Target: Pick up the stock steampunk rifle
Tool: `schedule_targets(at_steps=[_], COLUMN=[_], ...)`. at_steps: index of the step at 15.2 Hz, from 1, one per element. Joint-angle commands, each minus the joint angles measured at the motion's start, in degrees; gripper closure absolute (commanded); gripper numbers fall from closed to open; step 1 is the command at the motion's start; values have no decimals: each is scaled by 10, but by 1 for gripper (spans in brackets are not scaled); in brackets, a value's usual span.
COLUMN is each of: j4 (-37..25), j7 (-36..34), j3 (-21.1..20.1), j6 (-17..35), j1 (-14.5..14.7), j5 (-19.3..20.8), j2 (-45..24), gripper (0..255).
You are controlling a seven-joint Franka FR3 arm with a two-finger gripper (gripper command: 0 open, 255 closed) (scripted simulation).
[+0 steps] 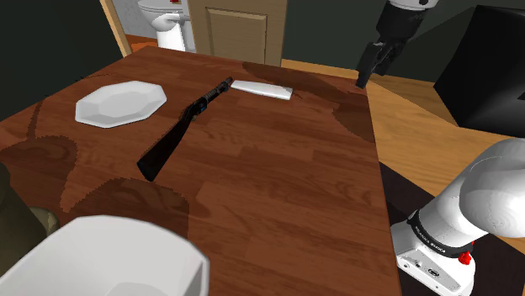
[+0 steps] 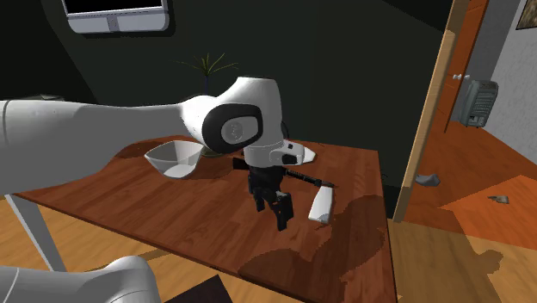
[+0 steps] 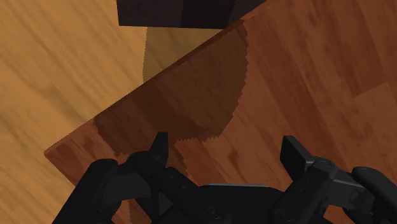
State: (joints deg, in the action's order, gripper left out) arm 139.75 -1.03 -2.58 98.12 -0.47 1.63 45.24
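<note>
The rifle [image 1: 183,126] is a long black gun lying flat on the wooden table [image 1: 278,193], its muzzle toward the far edge and its stock toward the white bowl. In the second exterior view the rifle [image 2: 303,177] shows partly behind the arm. My gripper [image 1: 364,79] hangs above the table's far corner at the shoulder view's right, well away from the rifle. Its fingers stand open with nothing between them. In the wrist view the gripper [image 3: 226,149] looks down on the table corner [image 3: 191,114] and the floor beyond. The gripper [image 2: 271,213] hovers over the table beside a white slab.
A white plate [image 1: 120,103] lies beside the rifle and a flat white slab [image 1: 262,89] near its muzzle. A large white bowl [image 1: 101,256] stands at the near corner. A black box [image 1: 484,76] stands on the floor past the table's edge. A door [image 1: 231,29] is behind.
</note>
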Motion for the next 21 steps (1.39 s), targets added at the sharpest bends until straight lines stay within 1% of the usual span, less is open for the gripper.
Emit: schedule_targets(at_steps=[1,7,12,17,21], j4=[0,-42,-102,-184,-264], j7=[0,-157,-285,-414,-521], j3=[0,-85,-150,-207,-246], j6=[0,12,26,39,45], j1=[0,0,-9,-22,-28], j5=[0,-59,-91,-99,-84], j2=[0,-73,-157,-259,-353], gripper=[0,0,0,0,0])
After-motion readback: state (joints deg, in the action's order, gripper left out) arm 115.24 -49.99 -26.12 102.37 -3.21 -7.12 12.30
